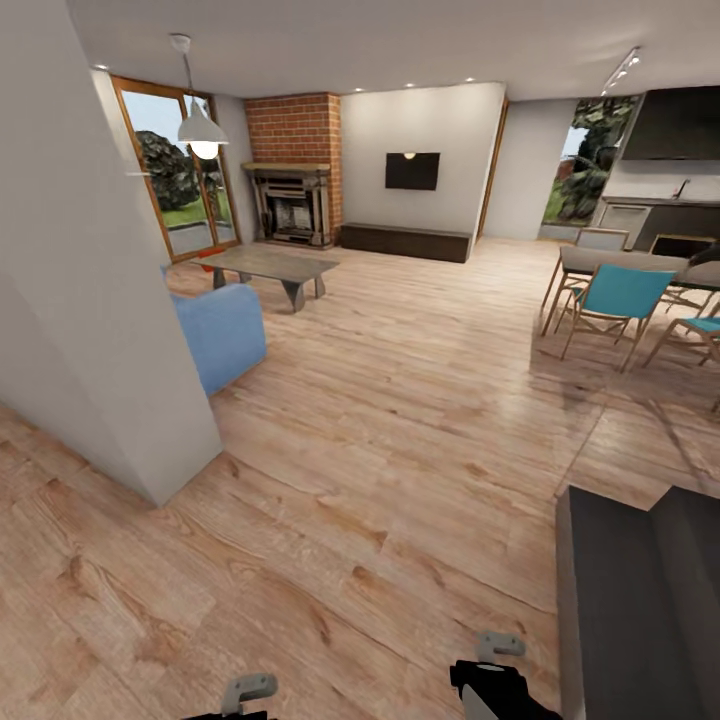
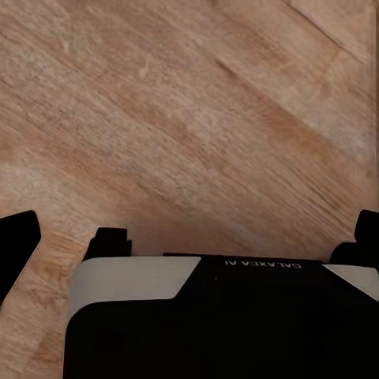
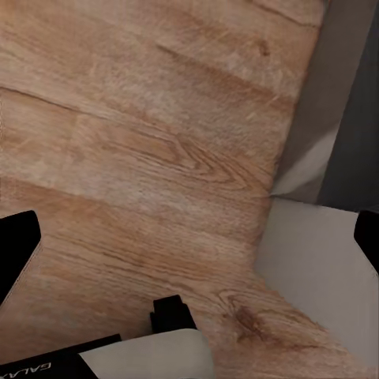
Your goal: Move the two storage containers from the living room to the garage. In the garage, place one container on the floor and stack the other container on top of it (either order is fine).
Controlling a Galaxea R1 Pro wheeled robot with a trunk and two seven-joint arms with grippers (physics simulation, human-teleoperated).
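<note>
I am in the living room (image 1: pixel 400 380), on light wood plank flooring. A small orange-red patch (image 1: pixel 206 263) shows on the floor by the far end of the coffee table; it may be one of the storage containers, but it is too small to tell. The garage and its floor are out of view. My left gripper (image 2: pixel 189 245) hangs open over bare planks, with its dark fingertips (image 2: pixel 17 249) at the frame edges and nothing between them. My right gripper (image 3: pixel 189 253) is also open and empty, above planks beside a pale grey panel (image 3: pixel 316 268).
A white wall corner (image 1: pixel 110 360) juts in at near left, with the blue sofa (image 1: pixel 225 340) and grey coffee table (image 1: pixel 272 265) behind it. Dining table and teal chairs (image 1: pixel 620 295) stand right. Dark stair steps sit near right. Open planks lie ahead.
</note>
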